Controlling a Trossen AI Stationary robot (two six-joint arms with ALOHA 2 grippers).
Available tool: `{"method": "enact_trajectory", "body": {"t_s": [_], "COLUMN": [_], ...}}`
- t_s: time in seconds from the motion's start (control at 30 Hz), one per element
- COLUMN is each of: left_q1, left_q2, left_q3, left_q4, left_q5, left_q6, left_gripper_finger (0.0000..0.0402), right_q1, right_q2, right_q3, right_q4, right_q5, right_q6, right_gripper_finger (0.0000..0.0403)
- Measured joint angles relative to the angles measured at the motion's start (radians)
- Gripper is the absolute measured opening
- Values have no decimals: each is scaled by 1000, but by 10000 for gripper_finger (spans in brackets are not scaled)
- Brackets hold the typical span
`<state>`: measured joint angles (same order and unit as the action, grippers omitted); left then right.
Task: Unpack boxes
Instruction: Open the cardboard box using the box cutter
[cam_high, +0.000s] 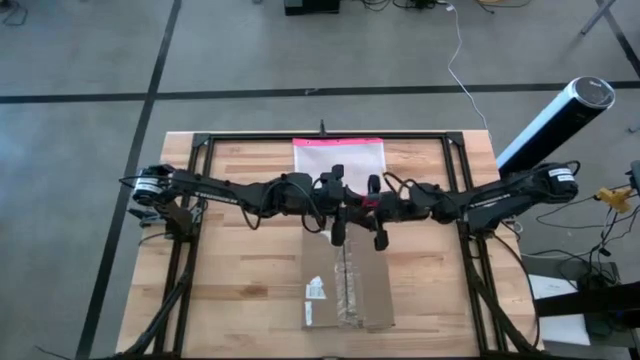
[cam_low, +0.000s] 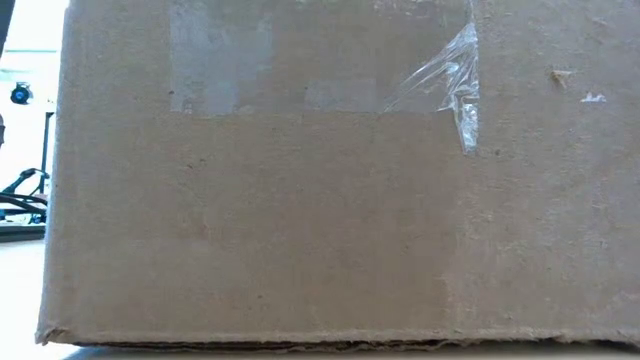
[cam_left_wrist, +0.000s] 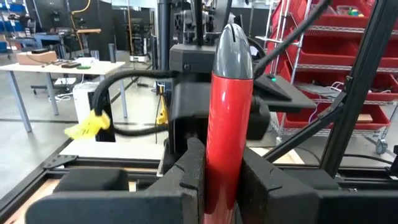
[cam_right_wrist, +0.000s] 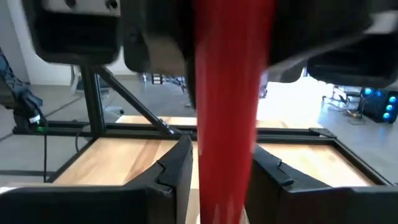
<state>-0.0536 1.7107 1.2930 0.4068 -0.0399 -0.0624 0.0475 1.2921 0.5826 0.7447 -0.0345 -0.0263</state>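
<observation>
The brown cardboard box (cam_high: 345, 285) lies flat on the near middle of the table, with clear tape along its seam and white labels; its side fills the low view (cam_low: 330, 200). Above its far end my left gripper (cam_high: 341, 212) and right gripper (cam_high: 378, 214) face each other. Each is shut on a red tool with a grey tip (cam_left_wrist: 227, 112), which stands upright between them (cam_high: 369, 203). A pink-edged translucent pouch (cam_high: 338, 157) lies flat on the table behind them. My left gripper pinches the tool's red body (cam_left_wrist: 224, 180) between its two fingers, coming level from the table's left, with the fingers across the tool. The grey tip (cam_left_wrist: 232, 46) points up. The tool is clear of the box. My right gripper has the tool's red body (cam_right_wrist: 227, 168) between its two fingers, which lie close against both sides. It comes level from the table's right, across the tool. The tool runs up and down between the fingers, above the table.
A black metal frame (cam_high: 200, 150) borders the wooden table on the left, far and right sides. A black and white cylinder (cam_high: 555, 120) stands off the table's far right corner. Bare wood (cam_high: 240, 290) lies on both sides of the box.
</observation>
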Motion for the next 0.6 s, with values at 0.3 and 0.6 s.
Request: {"method": "enact_trajectory", "body": {"t_s": [0.3, 0.6], "left_q1": [-3, -2], "left_q2": [-2, -4], "left_q3": [0, 0], "left_q4": [-15, -86], "left_q5": [4, -1], "left_q6": [-3, -5], "left_gripper_finger": [40, 40], "right_q1": [0, 0], "right_q2": [50, -22], "right_q3": [35, 36], "right_q4": [1, -71], "right_q5": [-54, -52], "right_q6": [-11, -18], "right_gripper_finger": [28, 27]}}
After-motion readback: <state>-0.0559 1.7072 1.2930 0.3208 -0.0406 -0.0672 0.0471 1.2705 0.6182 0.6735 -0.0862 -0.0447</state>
